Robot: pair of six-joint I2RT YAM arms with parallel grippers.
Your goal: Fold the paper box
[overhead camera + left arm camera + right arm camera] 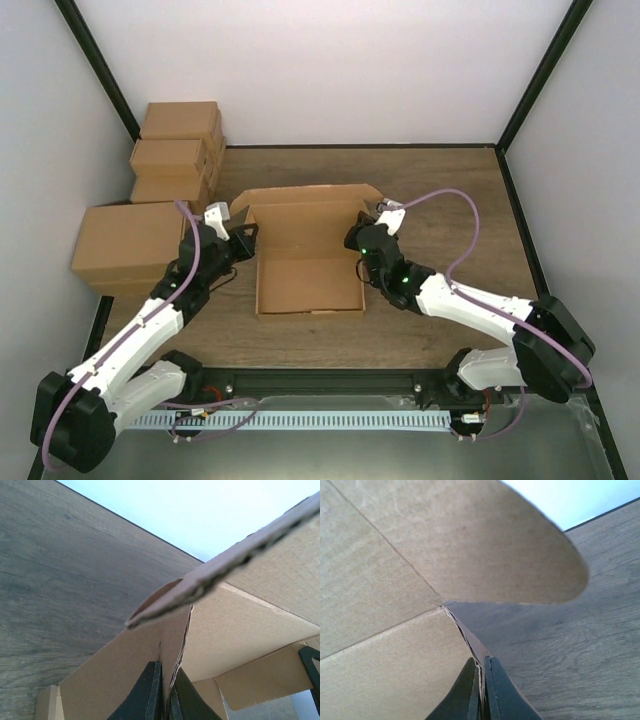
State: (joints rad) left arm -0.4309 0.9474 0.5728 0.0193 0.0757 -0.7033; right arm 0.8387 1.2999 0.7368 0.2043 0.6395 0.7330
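Paper box (pixel 310 285) sits on the desk (pixel 440 200) between the left arm (pixel 150 320) and right arm (pixel 470 300), half formed: we see side walls raised, the lid panel not yet closed. Both reach inward, low; left fingers (pixel 150 695) and right fingers (pixel 466 695) each clamp narrowly on a side wall edge.

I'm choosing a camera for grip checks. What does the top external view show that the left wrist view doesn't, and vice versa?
Only top external: the whole paper box as an open tray, the right gripper at its right wall, stacked cartons at far left. Only left wrist: close up, the left gripper pinched shut on a thin box wall, with a flap's corrugated edge above. Both: the brown cardboard and the wooden table.
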